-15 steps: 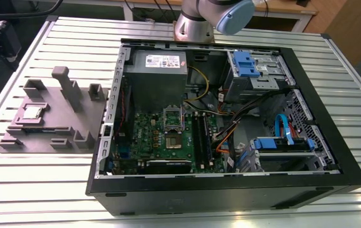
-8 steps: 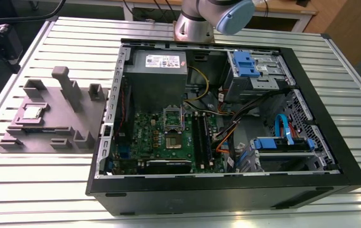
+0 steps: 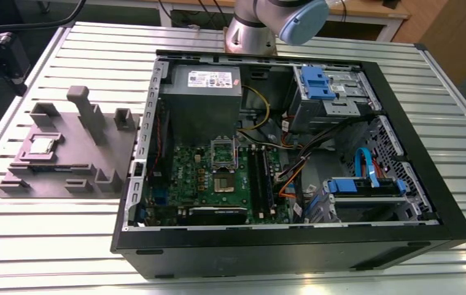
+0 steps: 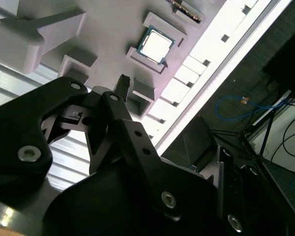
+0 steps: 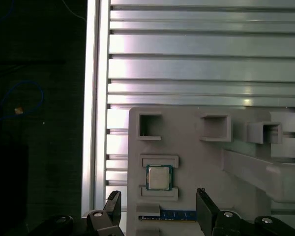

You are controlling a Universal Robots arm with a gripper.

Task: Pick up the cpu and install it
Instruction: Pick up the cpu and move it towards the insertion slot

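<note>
First wrist view: the claw, its fingers spread wide and holding nothing, hangs above the cpu. The chip lies flat, silver top up, in a shallow square recess of the grey-mauve fixture block. It shows between the two fingertips and is clear of both. Exterior view: the block stands on the slatted bench at the exterior view's left, the chip on its left part. The chip is well apart from the open computer case that takes up the centre and right of the frame. The socket sits on the motherboard near the middle of the case, and appears unoccupied. Step in hand, by judgement: the approach for the pick-up, with no grasp yet made. That grasp calls for a straight descent, fingers square to the chip's thin rim on either side, and a light closure, since the recess walls leave little room.
</note>
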